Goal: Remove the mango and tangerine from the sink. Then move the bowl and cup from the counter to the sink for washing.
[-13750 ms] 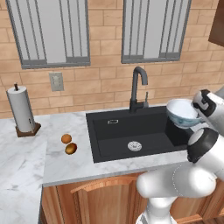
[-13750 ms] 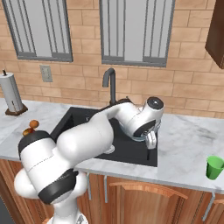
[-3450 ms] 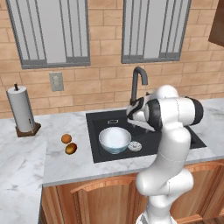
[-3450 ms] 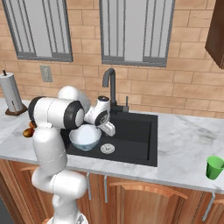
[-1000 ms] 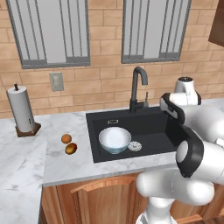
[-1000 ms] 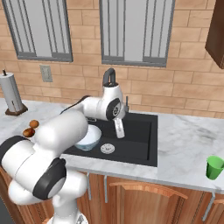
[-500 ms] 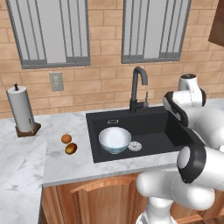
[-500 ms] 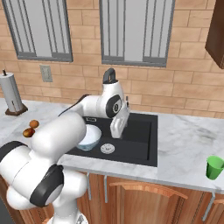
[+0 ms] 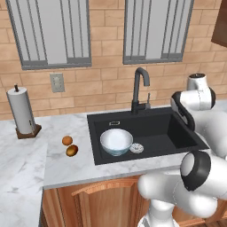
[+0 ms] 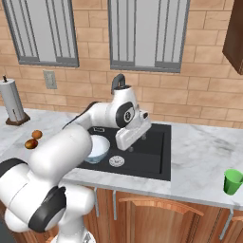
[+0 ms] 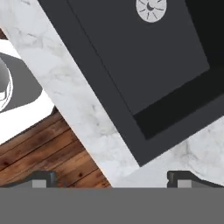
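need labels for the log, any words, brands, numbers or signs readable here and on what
None can be read: the paper towel roll, wall outlet, bowl, green cup, tap and both fruits carry no visible text or sign.

Rendered scene, even bright light, soft faint shadows, no glare, sharp throughout

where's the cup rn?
The green cup stands on the counter at the far right of the right base view, well right of the sink.
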Controlling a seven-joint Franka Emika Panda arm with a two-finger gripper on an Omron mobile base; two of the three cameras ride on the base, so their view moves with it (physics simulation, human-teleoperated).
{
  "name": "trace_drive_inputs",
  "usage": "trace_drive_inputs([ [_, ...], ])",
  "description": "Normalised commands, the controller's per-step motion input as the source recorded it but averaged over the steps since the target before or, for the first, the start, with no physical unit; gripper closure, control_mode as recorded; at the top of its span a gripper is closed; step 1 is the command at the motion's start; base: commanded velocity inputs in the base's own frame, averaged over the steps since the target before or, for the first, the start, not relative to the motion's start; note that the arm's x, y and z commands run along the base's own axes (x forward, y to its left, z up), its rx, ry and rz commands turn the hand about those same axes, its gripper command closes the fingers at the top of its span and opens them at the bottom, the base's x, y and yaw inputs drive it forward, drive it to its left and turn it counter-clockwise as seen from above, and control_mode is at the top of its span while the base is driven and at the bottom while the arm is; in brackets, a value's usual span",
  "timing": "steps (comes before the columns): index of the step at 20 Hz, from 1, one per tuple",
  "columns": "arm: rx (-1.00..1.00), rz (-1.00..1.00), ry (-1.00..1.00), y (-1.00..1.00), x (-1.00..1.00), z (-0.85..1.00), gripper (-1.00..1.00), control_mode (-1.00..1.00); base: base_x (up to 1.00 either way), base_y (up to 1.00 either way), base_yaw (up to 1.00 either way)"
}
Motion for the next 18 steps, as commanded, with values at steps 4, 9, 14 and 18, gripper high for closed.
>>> trace_drive_inputs([
  [4, 0.00, -0.39, -0.10, -0.24, -0.25, 0.20, -1.00, -1.00, 0.00, 0.00, 0.00],
  [9, 0.00, -0.36, -0.11, -0.25, -0.24, 0.21, -1.00, -1.00, 0.00, 0.00, 0.00],
  [14, 0.00, -0.33, -0.12, -0.21, -0.21, 0.22, -1.00, -1.00, 0.00, 0.00, 0.00],
  [18, 0.00, -0.31, -0.11, -0.20, -0.21, 0.18, -1.00, -1.00, 0.00, 0.00, 0.00],
])
